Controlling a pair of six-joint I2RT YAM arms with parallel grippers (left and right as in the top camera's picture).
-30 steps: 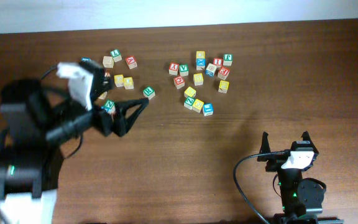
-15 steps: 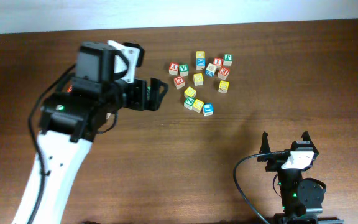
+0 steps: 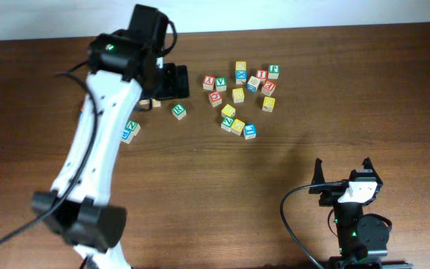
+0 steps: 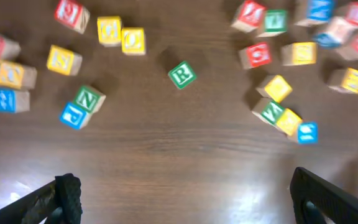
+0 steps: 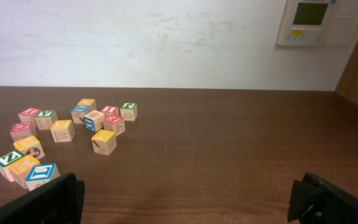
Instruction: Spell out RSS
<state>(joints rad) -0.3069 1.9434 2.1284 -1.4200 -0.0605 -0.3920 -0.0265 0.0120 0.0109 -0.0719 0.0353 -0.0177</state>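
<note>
The green R cube [image 4: 182, 74] lies alone on the wood between two scatters of blocks, and the overhead view shows this R cube [image 3: 178, 111] just in front of my left gripper [image 3: 175, 81]. Yellow-faced cubes lie on both sides, such as a pair [image 4: 122, 35] at the left and one [image 4: 276, 87] at the right; their letters are too blurred to read. My left gripper [image 4: 185, 205] hangs high over the table, open and empty. My right gripper [image 3: 343, 170] stands open and empty at the front right, far from the blocks.
The right cluster [image 3: 239, 93] holds several red, blue, green and yellow cubes, also seen from the right wrist [image 5: 73, 134]. A green and blue pair [image 3: 131, 129] lies right of the arm, which hides other left-hand blocks. A wall [image 5: 166, 37] backs the table.
My left arm has swung down and back toward the table's far side, uncovering the R cube. The right arm has not moved.
</note>
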